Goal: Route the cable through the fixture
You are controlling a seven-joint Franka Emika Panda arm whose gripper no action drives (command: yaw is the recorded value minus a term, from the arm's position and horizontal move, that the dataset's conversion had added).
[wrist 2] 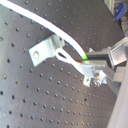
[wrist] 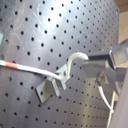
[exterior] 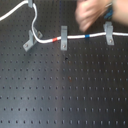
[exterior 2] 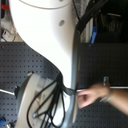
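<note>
The white cable (exterior: 75,37) lies across the black perforated board through three grey clips, left (exterior: 28,42), middle (exterior: 63,37) and right (exterior: 108,34). Its red band (exterior: 52,39) sits between the left and middle clips. Its blue band (exterior: 87,36) sits between the middle and right clips. From the left clip the cable rises to my gripper (exterior: 31,4) at the top edge. In the first wrist view my gripper (wrist: 85,66) is shut on the cable (wrist: 74,57) just beyond that clip (wrist: 52,82). The second wrist view shows the same grip (wrist 2: 85,63).
A blurred human hand (exterior: 92,15) is over the right clip in the first exterior view and also shows in the second exterior view (exterior 2: 92,96). The white robot arm (exterior 2: 50,35) fills most of the second exterior view. The board (exterior: 65,90) extends toward the first exterior view's bottom.
</note>
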